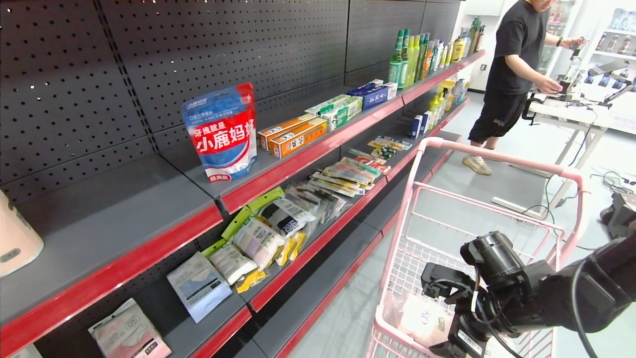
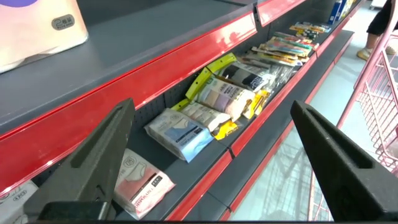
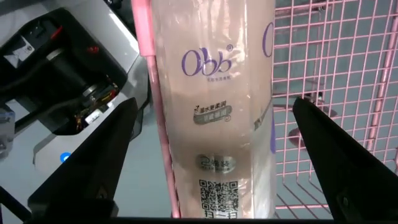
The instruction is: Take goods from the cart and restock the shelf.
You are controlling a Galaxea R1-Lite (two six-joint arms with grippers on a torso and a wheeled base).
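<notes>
"Checking the cart (image 1: 497, 160) first. Where is the pack?"

"Pink pack of paper rolls (image 3: 211, 180), low in the basket at the corner nearest the robot, on the shelf side. It sits close against one pink rail. The right arm hangs over it, wrist pointed down into the basket."

"Right fingers (image 3: 93, 168)?"

"Spread wide, one on either side of the pack, nothing gripped. Cannot tell whether they touch the wrapper."

"Left side?"

"Left fingers (image 2: 93, 162) wide apart too, holding nothing. They are out in front of the shelf (image 1: 124, 209), facing the lower level, where flat packets (image 2: 186, 130) lie in a row behind the red edge."

"Top level?"

"A pink pack of rolls (image 1: 15, 238) at the left end. Well apart from it, a blue and red bag (image 1: 223, 132) stands upright with orange boxes (image 1: 293, 134) just beside it. Green bottles (image 1: 407, 57) stand at the far end."
</notes>
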